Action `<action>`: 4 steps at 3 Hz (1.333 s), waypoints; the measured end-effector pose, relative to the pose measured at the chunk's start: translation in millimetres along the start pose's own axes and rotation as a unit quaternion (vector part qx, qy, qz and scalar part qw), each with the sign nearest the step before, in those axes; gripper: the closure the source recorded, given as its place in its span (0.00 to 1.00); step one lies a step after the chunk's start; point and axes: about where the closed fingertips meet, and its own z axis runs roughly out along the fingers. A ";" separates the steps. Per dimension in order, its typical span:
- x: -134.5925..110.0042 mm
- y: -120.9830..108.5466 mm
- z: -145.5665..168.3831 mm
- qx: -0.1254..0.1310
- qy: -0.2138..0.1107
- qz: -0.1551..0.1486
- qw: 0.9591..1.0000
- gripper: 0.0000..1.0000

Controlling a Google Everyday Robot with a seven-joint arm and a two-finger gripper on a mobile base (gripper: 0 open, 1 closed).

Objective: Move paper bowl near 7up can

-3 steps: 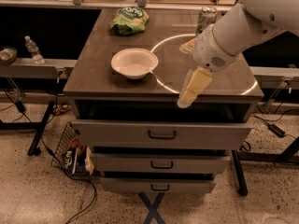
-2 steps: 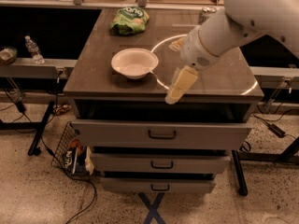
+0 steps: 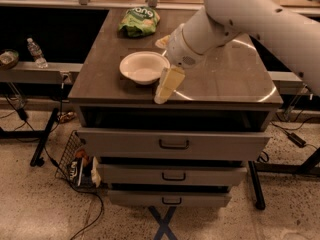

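Note:
The paper bowl is white, shallow and round, and it sits upright on the dark table top near the front left. My gripper hangs at the end of the white arm, just right of the bowl's rim and over the table's front edge. It is very close to the bowl, and I cannot tell whether it touches it. It holds nothing that I can see. The 7up can is hidden, with the arm covering the far right part of the table.
A green snack bag lies at the table's far left. A clear water bottle and a small dark bowl stand on a bench to the left. Drawers sit below the table, with a wire basket on the floor.
The arm has swung left across the table, bringing the gripper from the middle right to beside the bowl. The bowl has not moved.

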 end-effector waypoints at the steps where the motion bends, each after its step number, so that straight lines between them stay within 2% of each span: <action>1: -6.5 -8.3 24.4 -0.012 -0.009 -0.010 1.000 0.00; 2: -6.8 -11.3 37.2 -0.019 -0.017 -0.008 1.000 0.17; 4: -3.1 -7.9 34.7 -0.007 -0.028 0.006 1.000 0.79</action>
